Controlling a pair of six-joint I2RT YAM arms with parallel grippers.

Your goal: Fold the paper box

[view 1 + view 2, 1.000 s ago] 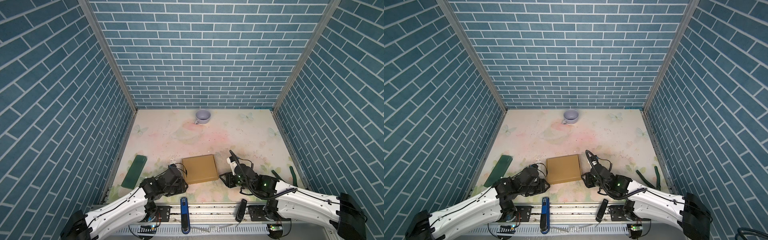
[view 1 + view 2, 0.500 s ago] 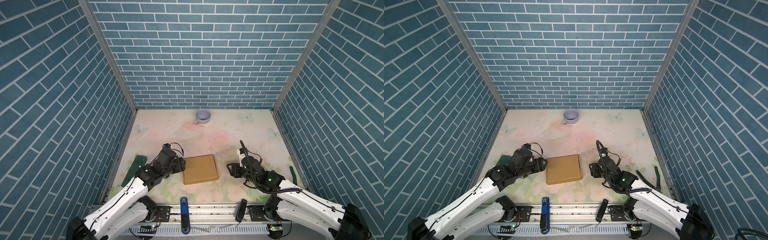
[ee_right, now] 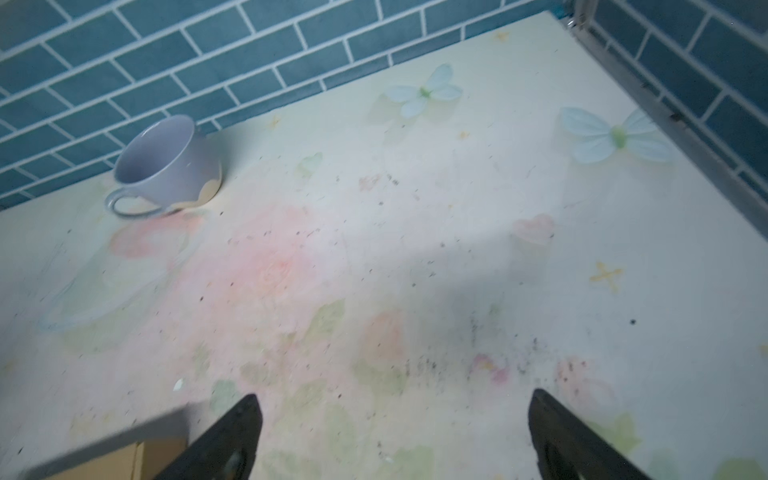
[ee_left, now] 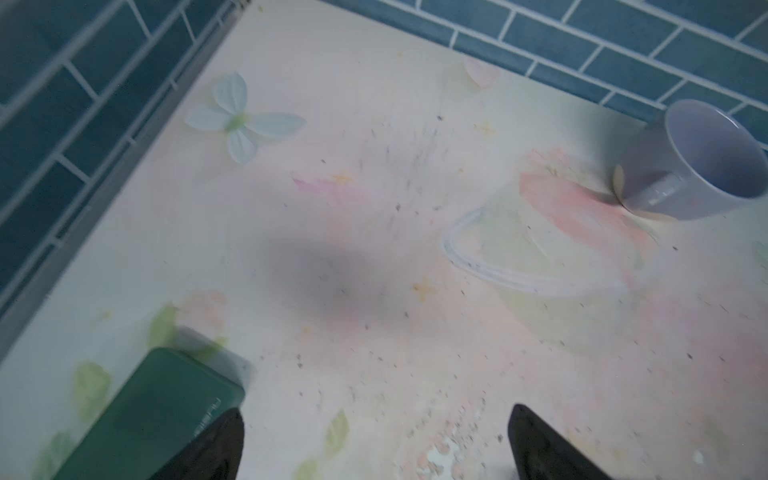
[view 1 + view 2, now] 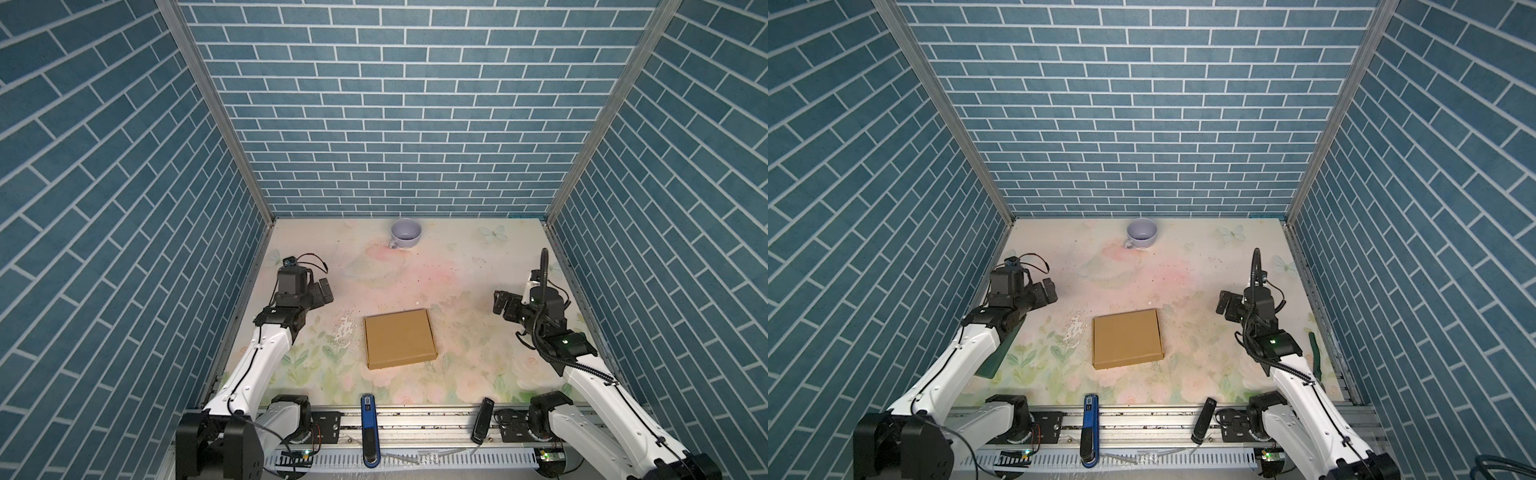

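Observation:
The paper box (image 5: 399,338) (image 5: 1126,338) is a closed, flat, squarish brown cardboard mailer lying on the flowered table near the front middle. Only one brown corner of the box (image 3: 153,457) shows in the right wrist view. My left gripper (image 5: 322,293) (image 5: 1046,291) hovers to the box's left and farther back, well apart from it. In the left wrist view the left gripper (image 4: 374,409) is open over bare table. My right gripper (image 5: 505,305) (image 5: 1227,305) hangs to the box's right, also apart. It (image 3: 392,397) is open too, with nothing between its fingers.
A lilac mug (image 5: 406,233) (image 5: 1142,233) (image 4: 706,166) (image 3: 166,162) stands at the back wall. A dark green flat board (image 5: 998,353) (image 4: 158,415) lies at the left edge, partly under my left arm. A dark green curved strip (image 5: 1315,353) lies at the right edge. Tiled walls close three sides.
Both grippers have drawn away from the box's sides, outward and toward the back, and their jaws have opened wide. The box has stayed in place.

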